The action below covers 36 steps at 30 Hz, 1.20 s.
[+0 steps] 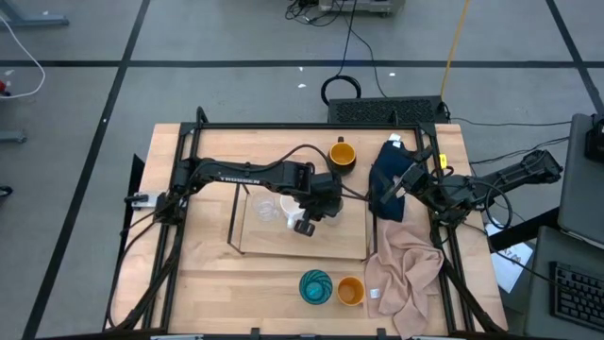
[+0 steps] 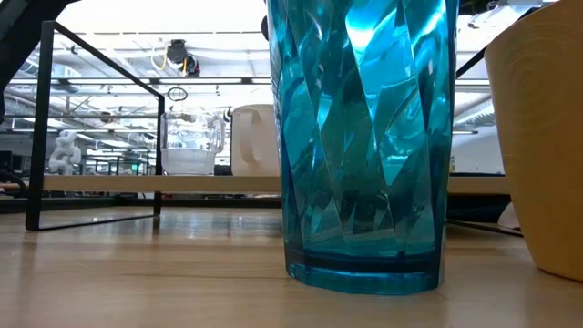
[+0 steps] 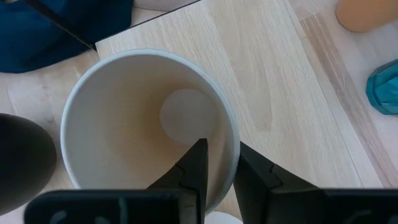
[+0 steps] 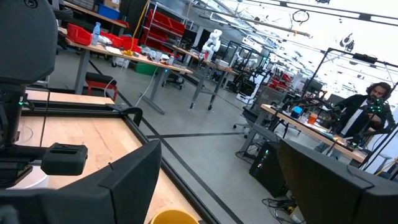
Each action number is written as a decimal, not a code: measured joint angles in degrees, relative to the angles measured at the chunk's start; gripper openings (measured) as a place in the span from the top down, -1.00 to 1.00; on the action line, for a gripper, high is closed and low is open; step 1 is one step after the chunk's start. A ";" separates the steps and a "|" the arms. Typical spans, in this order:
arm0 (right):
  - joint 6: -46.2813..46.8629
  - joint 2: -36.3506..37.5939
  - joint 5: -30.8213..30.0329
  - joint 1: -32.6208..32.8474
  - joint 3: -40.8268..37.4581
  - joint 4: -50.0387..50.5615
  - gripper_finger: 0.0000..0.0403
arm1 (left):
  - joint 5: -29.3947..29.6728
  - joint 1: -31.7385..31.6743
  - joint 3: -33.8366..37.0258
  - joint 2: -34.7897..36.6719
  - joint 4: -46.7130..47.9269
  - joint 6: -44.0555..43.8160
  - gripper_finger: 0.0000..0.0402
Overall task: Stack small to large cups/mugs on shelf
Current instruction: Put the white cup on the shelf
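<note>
My left gripper (image 1: 310, 215) is over the shelf (image 1: 340, 241), shut on the rim of a beige-grey cup, right of the white handled mug (image 3: 124, 124), which stands on the light-wood board next to the clear glass (image 1: 267, 208). Both also show in the low view: the mug (image 2: 255, 137) and the glass (image 2: 195, 141). The dark mug with yellow inside (image 1: 342, 154) stands on the table beyond the shelf. The teal cup (image 1: 316, 286) and the orange cup (image 1: 350, 291) stand near the front edge. My right gripper (image 4: 217, 186) is open and empty, at the right above a blue cloth (image 1: 389, 175). The beige-grey cup shows in the left wrist view. My left gripper holds the beige-grey cup's wall at the rim (image 3: 227, 134), one finger inside the cup and one outside. The fingers come from above, pointing down. The mug is upright, and in the low view its base sits on the shelf board.
A pink-beige cloth (image 1: 406, 274) lies at the table's front right, by the orange cup. The shelf's black wire frame (image 1: 234, 217) stands upright at its left end. Bare tabletop lies at the front left.
</note>
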<state>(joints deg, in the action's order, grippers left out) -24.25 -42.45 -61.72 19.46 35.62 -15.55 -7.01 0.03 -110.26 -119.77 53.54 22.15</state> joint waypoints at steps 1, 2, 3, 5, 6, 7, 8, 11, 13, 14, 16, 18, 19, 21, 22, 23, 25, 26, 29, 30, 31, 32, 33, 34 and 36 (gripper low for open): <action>0.00 0.00 0.00 -0.01 0.00 0.00 -0.55 | -0.06 0.00 0.00 0.00 0.02 0.06 0.66; 0.00 0.00 0.00 -0.01 0.00 0.00 -0.55 | -0.25 0.00 0.00 0.00 0.13 0.05 0.66; 0.00 0.00 0.00 0.00 0.00 0.00 -0.55 | -0.29 0.00 0.00 0.00 0.21 0.00 0.66; 0.00 0.00 0.00 0.00 0.00 0.00 -0.55 | -0.26 0.02 0.00 0.00 0.20 -0.02 0.66; 0.00 0.00 0.00 -0.02 0.00 0.00 -0.55 | -0.26 0.02 0.00 0.00 0.19 0.00 0.66; 0.00 0.00 0.00 0.00 0.00 0.00 -0.55 | -0.26 0.00 0.00 0.00 0.13 -0.04 0.66; 0.00 0.00 -0.02 -0.02 0.00 0.00 -0.55 | -0.26 0.00 0.00 0.00 0.11 -0.34 0.66; 0.00 0.00 -0.01 0.00 0.00 0.00 -0.55 | -0.29 -0.13 0.00 0.00 0.11 -0.46 0.66; 0.02 0.00 0.00 0.00 0.00 0.00 -0.55 | -0.28 -0.15 0.00 0.00 0.09 -0.94 0.64; 0.02 0.02 0.00 0.00 0.00 0.00 -0.55 | -0.28 -0.15 0.00 0.00 0.04 -1.48 0.61; 0.02 0.00 0.00 0.00 0.00 0.00 -0.55 | -0.31 -0.15 0.00 0.00 0.01 -2.73 0.50; 0.02 0.00 0.00 0.00 0.00 -0.02 -0.55 | -0.31 -0.15 0.00 0.00 0.08 -3.19 0.34; 0.02 0.01 0.00 -0.01 0.00 0.00 -0.55 | -0.31 -0.15 -0.02 0.00 0.25 -3.21 0.26; 0.13 0.00 0.00 -0.01 0.00 0.00 -0.55 | 0.02 -0.15 -0.02 0.00 0.10 -3.28 0.10; 0.36 0.00 0.00 0.00 -0.02 0.00 -0.55 | 0.63 -0.15 -0.02 0.00 0.10 -3.32 0.03; 0.58 0.00 0.00 0.00 0.00 0.00 -0.55 | 1.11 -0.15 -0.02 0.00 0.10 -3.26 -0.04; 0.63 0.02 0.00 0.00 0.00 0.00 -0.55 | 2.59 -0.13 -0.02 0.00 -0.04 -3.03 -0.13; 0.63 0.00 0.00 0.00 0.00 0.00 -0.55 | 3.09 -0.15 -0.02 0.00 -0.08 -2.97 -0.17; 0.63 0.00 0.00 0.00 0.00 0.00 -0.55 | 3.68 -0.02 -0.08 0.00 -0.24 -3.04 -0.24; 0.63 0.01 0.00 0.00 0.00 0.00 -0.55 | 3.73 0.03 -0.30 0.00 -0.08 -3.21 -0.26; 0.63 0.01 0.00 0.00 -0.02 0.00 -0.55 | 3.73 0.14 -0.62 0.00 0.00 -3.48 -0.27; 0.63 0.00 0.00 0.00 0.00 0.00 -0.55 | 3.74 0.30 -0.88 0.00 -0.09 -3.89 -0.28; 0.63 0.00 0.00 0.00 0.00 0.00 -0.55 | 3.76 0.45 -1.13 0.00 -0.11 -4.07 -0.29; 0.63 0.02 0.00 0.00 -0.02 0.00 -0.55 | 3.95 0.66 -1.39 0.00 -0.07 -4.03 -0.30; 0.63 0.00 0.00 0.02 0.00 0.00 -0.55 | 4.46 1.09 -1.95 0.00 0.32 -3.91 -0.31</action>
<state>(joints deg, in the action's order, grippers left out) -23.62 -42.46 -61.71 19.49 35.62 -15.55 -2.55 1.12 -112.20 -119.77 53.86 18.24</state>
